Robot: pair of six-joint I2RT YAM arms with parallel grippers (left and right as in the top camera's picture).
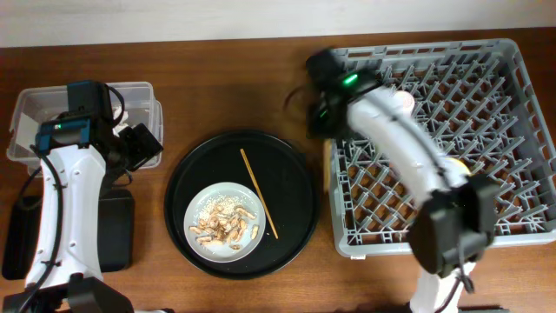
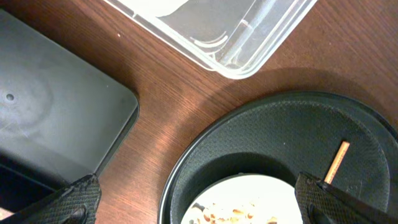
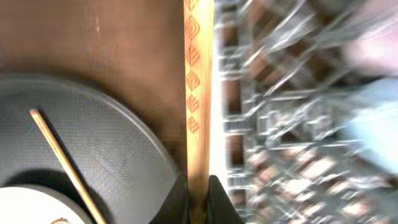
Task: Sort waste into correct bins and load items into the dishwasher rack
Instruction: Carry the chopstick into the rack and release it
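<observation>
My right gripper (image 3: 198,193) is shut on a wooden chopstick (image 3: 198,93) with carved diamonds, held along the left edge of the grey dishwasher rack (image 1: 512,104); overhead it is about midway along that edge. The second chopstick (image 1: 259,193) lies on the round black tray (image 1: 295,174), beside the grey-white plate (image 1: 224,196) of brownish food scraps (image 1: 228,228). My left gripper (image 2: 205,208) is open and empty above the tray's left rim, also seen overhead (image 1: 143,148). A yellow bowl (image 1: 460,163) shows in the rack, mostly under my right arm. Blurred pink (image 3: 373,43) and light blue (image 3: 373,118) shapes sit in the rack.
The clear plastic box (image 1: 130,91) stands at the far left, its corner in the left wrist view (image 2: 249,50). The shallow black tray (image 1: 117,230) lies in front of it, also in the left wrist view (image 2: 50,106). My left arm covers much of both.
</observation>
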